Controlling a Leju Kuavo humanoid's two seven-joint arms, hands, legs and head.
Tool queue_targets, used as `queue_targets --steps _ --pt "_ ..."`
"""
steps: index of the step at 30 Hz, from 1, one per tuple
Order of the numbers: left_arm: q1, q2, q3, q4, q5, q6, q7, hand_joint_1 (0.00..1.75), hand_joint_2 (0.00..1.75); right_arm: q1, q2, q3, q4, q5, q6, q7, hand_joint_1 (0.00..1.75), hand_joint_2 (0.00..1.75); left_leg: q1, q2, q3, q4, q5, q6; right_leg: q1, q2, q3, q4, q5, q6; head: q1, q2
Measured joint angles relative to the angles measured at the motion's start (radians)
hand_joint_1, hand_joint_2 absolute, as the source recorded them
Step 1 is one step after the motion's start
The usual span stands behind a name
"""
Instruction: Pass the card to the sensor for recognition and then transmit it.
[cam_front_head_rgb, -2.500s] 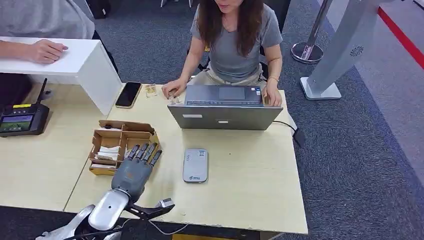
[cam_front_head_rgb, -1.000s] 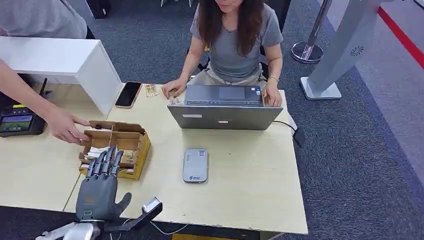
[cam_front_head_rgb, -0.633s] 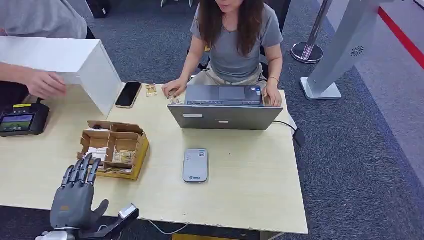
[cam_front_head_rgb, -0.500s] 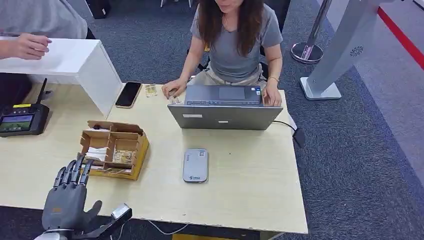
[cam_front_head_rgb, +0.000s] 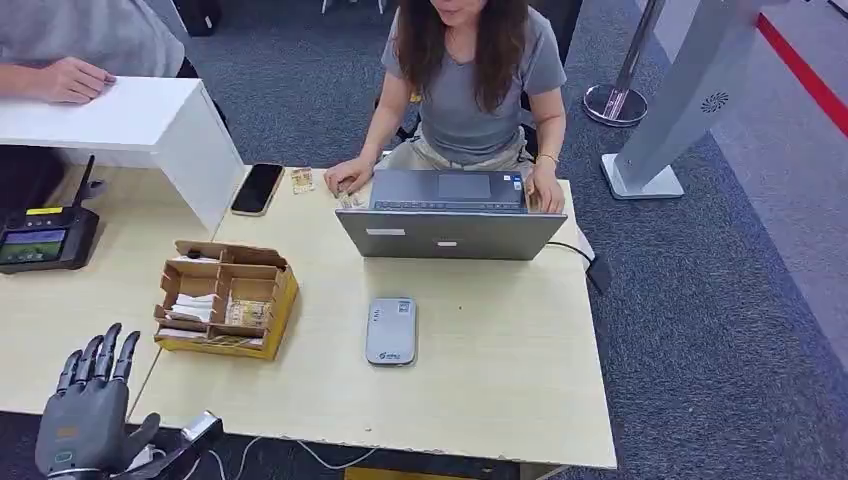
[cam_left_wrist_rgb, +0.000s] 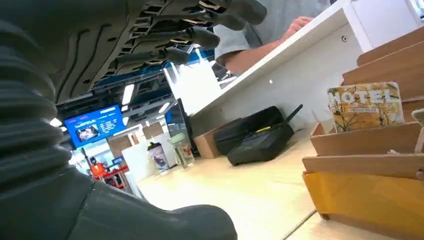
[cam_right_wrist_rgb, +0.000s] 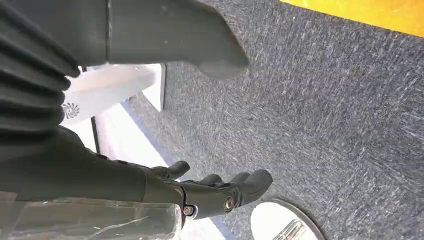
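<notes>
A brown cardboard box (cam_front_head_rgb: 226, 301) with compartments stands on the left part of the table. A patterned card (cam_front_head_rgb: 245, 313) stands in one compartment; the left wrist view shows this card (cam_left_wrist_rgb: 365, 106) upright with printed letters on it. The grey flat sensor (cam_front_head_rgb: 390, 331) lies mid-table in front of the laptop. My left hand (cam_front_head_rgb: 86, 413) hovers at the table's front left corner, left of the box, fingers spread and holding nothing. My right hand (cam_right_wrist_rgb: 212, 191) hangs over the carpet with its fingers loosely apart and nothing in it.
A person sits behind an open laptop (cam_front_head_rgb: 450, 218) at the far side. A black phone (cam_front_head_rgb: 257, 188) lies left of it. A black terminal (cam_front_head_rgb: 45, 238) sits on the adjoining table. Another person's hand (cam_front_head_rgb: 68, 80) rests on the white counter (cam_front_head_rgb: 150, 120).
My left hand drew back from the box toward the table's front left corner. A person's hand reached to the box, shifted it slightly left, then withdrew to the white counter.
</notes>
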Motion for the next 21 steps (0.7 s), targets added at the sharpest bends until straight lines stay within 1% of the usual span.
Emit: queue_targets --steps 4,7,9,13,21 --pt "-0.050 0.033 0.008 0.053 -0.002 -0.008 -0.013 0.00 1.75 -0.012 0.000 0.032 0.002 0.000 0.010 0.003 0.00 1.75 0.000 0.000 0.000 0.000 0.000 0.000 0.000 0.000 0.000 0.000 0.000 0.000 0.000 0.000" --pt "-0.093 0.061 0.008 0.110 -0.002 -0.006 -0.012 0.00 1.75 -0.025 0.000 0.061 0.006 0.000 0.015 0.008 0.00 1.75 0.000 0.000 0.001 0.000 0.001 -0.001 0.000 0.000 0.000 0.000 0.001 0.000 0.000 0.000" --pt "-0.120 0.078 0.005 0.148 -0.002 0.001 -0.002 0.00 1.75 -0.031 0.000 0.078 0.008 0.000 0.019 0.010 0.00 1.75 0.000 0.000 0.001 0.000 0.001 -0.001 0.000 0.000 0.000 0.000 0.001 0.000 0.000 0.000" --pt "-0.167 0.108 -0.016 0.209 -0.001 0.005 0.017 0.00 1.75 -0.039 0.000 0.102 0.012 0.000 0.021 0.011 0.00 1.75 0.000 0.000 0.001 0.000 0.002 0.000 0.000 0.000 0.000 0.000 0.001 0.000 0.000 0.000" --pt "-0.217 0.153 -0.077 0.280 0.003 0.005 0.035 0.00 1.75 -0.043 -0.003 0.128 0.016 0.000 0.023 0.015 0.00 1.75 0.000 0.000 0.000 0.000 0.001 0.000 0.000 0.000 0.000 0.000 0.001 0.000 0.000 0.000"
